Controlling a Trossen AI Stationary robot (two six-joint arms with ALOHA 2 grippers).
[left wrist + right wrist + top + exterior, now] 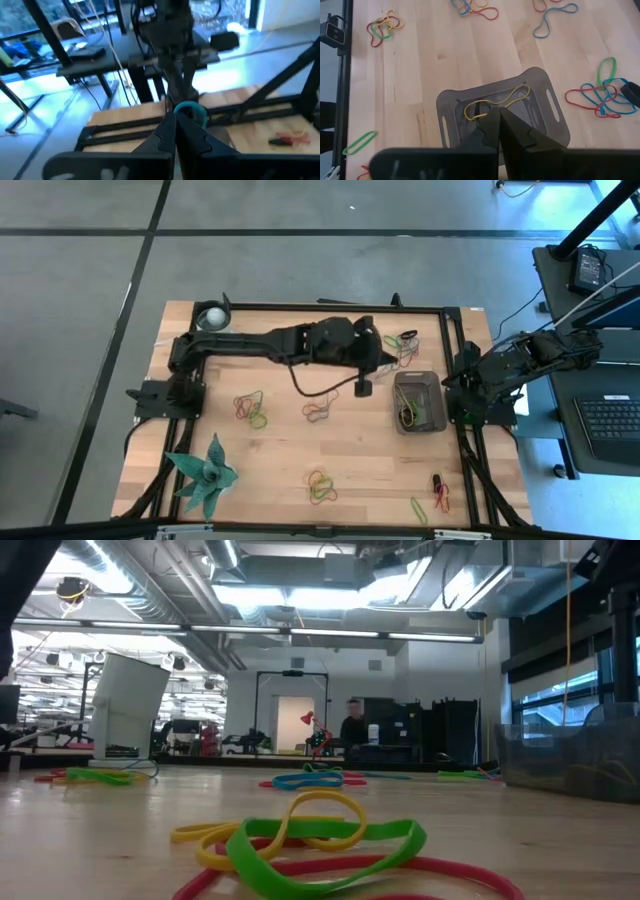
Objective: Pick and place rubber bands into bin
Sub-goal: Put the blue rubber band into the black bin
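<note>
The left gripper (364,388) is stretched across the far half of the bench (280,455), hanging just left of the bin (420,402) with its jaws pressed together; the left wrist view shows a teal rubber band (192,111) at their tip, though whether it is pinched there cannot be told. The right gripper (496,120) sits folded at the right edge of the bench, poised over the bin's right side, its jaws all but closed and holding nothing that shows. The bin lies on the right part of the bench, and inside it is a yellow rubber band (496,102) in a loose, stretched loop. The other rubber bands are scattered in clusters on the wood: a red, blue and green tangle (404,347) just beyond the bin's far edge, a red, yellow and green group (252,408) left of centre, a small cluster (318,412) in the middle, another (320,486) near the front edge, and a few loops (432,498) at the near right corner. A white round cup (214,316) stands at the far left corner, and a green spiky plant (203,473) sits at the near left.
</note>
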